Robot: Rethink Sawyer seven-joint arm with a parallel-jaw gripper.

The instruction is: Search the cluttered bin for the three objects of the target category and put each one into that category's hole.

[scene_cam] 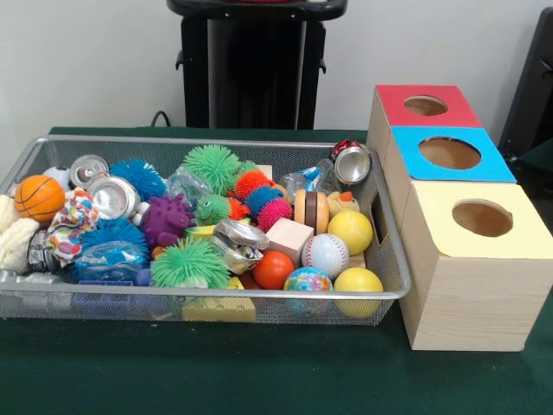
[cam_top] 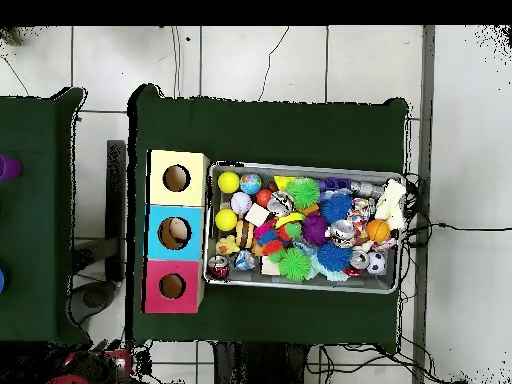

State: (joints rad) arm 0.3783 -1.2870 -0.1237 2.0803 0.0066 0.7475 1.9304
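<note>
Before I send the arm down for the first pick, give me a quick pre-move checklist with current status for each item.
1. Wide silver wire-mesh bin sits flat on the green table: ok.
2. Round hole in the red-topped pale wooden box is open and unblocked: ok.
3. Red-topped box stands beside the bin, in line with the blue-topped box and yellow-topped box: ok.
4. Bin contents are piled and overlapping, so a clean single-object grasp is not assured: not ok.
5. End effector position and state: cannot tell, it shows in neither view.
6. Space above the bin is free of arm or hands: ok.
</note>
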